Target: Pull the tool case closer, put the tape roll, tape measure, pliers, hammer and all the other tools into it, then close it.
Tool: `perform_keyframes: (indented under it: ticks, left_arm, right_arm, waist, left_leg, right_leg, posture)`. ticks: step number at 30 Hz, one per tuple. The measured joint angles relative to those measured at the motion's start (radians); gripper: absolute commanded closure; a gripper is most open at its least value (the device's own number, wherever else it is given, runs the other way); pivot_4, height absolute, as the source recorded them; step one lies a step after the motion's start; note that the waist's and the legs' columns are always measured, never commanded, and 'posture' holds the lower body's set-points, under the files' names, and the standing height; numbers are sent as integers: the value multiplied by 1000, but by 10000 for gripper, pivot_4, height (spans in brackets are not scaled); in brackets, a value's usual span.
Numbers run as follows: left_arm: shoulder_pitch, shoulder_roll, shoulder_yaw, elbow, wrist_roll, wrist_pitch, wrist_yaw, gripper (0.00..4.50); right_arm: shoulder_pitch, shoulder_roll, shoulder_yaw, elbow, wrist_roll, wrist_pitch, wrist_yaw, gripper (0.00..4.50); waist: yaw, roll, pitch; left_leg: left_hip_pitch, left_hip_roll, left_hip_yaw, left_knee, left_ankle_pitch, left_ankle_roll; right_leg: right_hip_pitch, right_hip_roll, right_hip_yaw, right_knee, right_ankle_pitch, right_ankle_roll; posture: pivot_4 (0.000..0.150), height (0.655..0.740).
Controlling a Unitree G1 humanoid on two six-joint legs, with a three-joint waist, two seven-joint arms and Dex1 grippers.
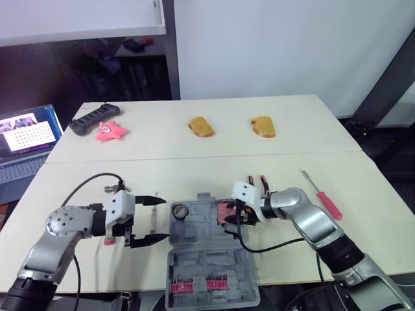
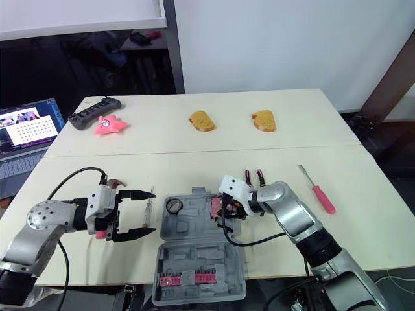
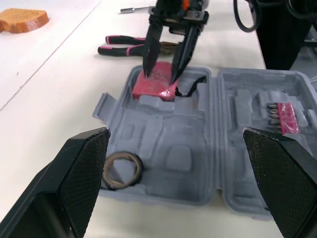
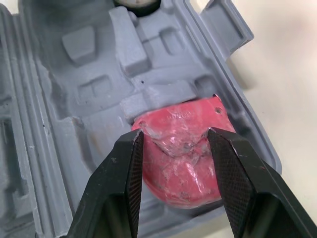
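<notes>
Open grey tool case point(image 3: 173, 130), tape roll point(image 3: 124, 154) inside, right gripper point(image 3: 160, 78) over red tape measure point(image 3: 154, 90), pliers point(image 3: 128, 45) beyond.

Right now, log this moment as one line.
tool case open | tape roll inside | right pincer at tape measure in case | left pincer open, beside case

The case point(image 1: 207, 259) lies open at the bench's point(image 1: 194, 165) front edge, with the tape roll point(image 1: 179, 211) in its far-left pocket and the tape measure point(image 1: 225, 214) in its far-right. Pliers point(image 1: 258, 184) lie just behind its right corner, and a screwdriver point(image 1: 322, 194) farther right. Far back sit a bread slice point(image 1: 201, 126) and a second slice point(image 1: 263, 127). A star toy point(image 1: 110, 131) and a controller point(image 1: 94, 118) are at the far left.
</notes>
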Motion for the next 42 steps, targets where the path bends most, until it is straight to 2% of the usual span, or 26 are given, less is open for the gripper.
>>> perform_keyframes:
  ticks: [16,24,32,37,42]
  left_arm:
    - [-1,0,-1,0,0,8,2,0]
    - [0,1,-1,-4,0,8,3,0]
    - [0,17,0,-4,0,8,2,0]
    - [-2,21,1,-4,0,10,0,0]
    - [-12,21,1,-2,0,11,-1,0]
  right_arm:
    - [-2,-24,-10,40,26,6,2,23393]
    - [-23,-24,20,40,23,79,-20,23393]
    - [-25,-24,43,41,7,121,-24,23393]
    - [-24,-12,44,61,6,122,-46,23393]
    - [-24,-7,52,66,1,94,-63,23393]
  waist:
    - [-1,1,11]
    - [4,-9,2]
    - [20,-14,-12]
    - [29,-15,-13]
    - [29,-15,-13]
  left_leg:
    - [0,0,0,0,0,0]
    - [4,0,-1,0,0,0]
    - [9,0,-2,0,-2,2]
    - [21,1,-2,-1,-8,-3]
    - [20,1,-2,-2,-9,-3]
  right_leg:
    - [1,0,0,-1,0,0]
    - [2,0,0,-3,-2,-3]
    - [8,-1,-1,-5,-4,-1]
    - [20,0,-1,-5,-14,-1]
    - [19,0,0,-5,-15,0]
  posture:
    - [1500,7219]
    - [1500,7219]
    - [1500,7219]
    - [1500,7219]
    - [1500,7219]
